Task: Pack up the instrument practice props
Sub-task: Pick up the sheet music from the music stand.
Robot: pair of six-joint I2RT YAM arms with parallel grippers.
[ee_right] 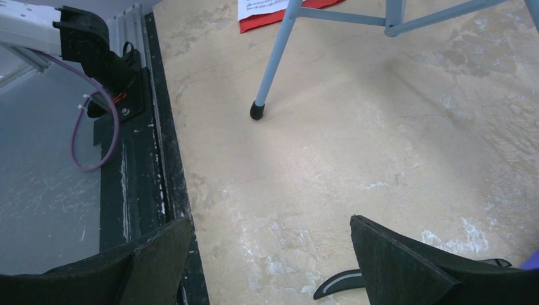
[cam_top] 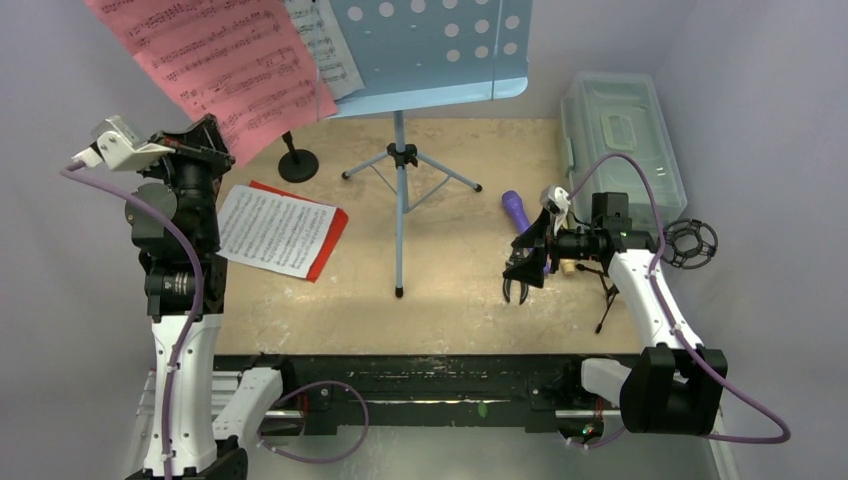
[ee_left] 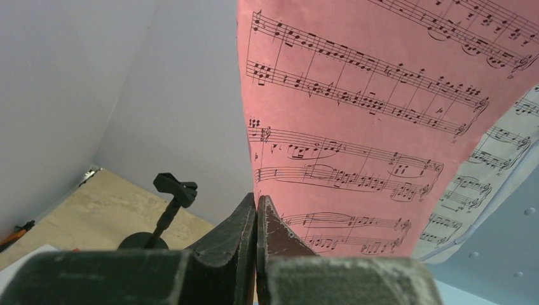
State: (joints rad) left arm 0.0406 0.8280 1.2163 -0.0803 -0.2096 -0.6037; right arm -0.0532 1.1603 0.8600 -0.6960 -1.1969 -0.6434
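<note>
**A:** Starting at the far left: what of the left gripper [ee_left: 257, 210]?

**B:** Raised high, jaws pressed together on the lower corner of the red page [ee_left: 356, 127]. Probably held so to lift thin, floppy paper off the light-blue music desk [cam_top: 430, 45].

**A:** And beneath?

**B:** Flat on the counter [cam_top: 470, 290], a white page on another red one [cam_top: 275, 230], seemingly stacked for packing. Just behind, upright, the round-base pole [cam_top: 296, 160]: black, slim, clip on top.

**A:** The middle?

**B:** Three thin tubular legs [cam_top: 400, 165], spread wide for balance, dark-capped at the feet. Above, a smooth panel punched with round holes.

**A:** Then rightward?

**B:** Purple microphone [cam_top: 516, 212] lying on the counter, close beside the right gripper [cam_top: 517, 292]. Hovers low, jaws wide apart, gripping nothing; looks idle. Black mic tripod [cam_top: 606, 290] partly hidden under that arm. Far right, against the wall, the translucent box [cam_top: 620, 130], lid on.
</note>
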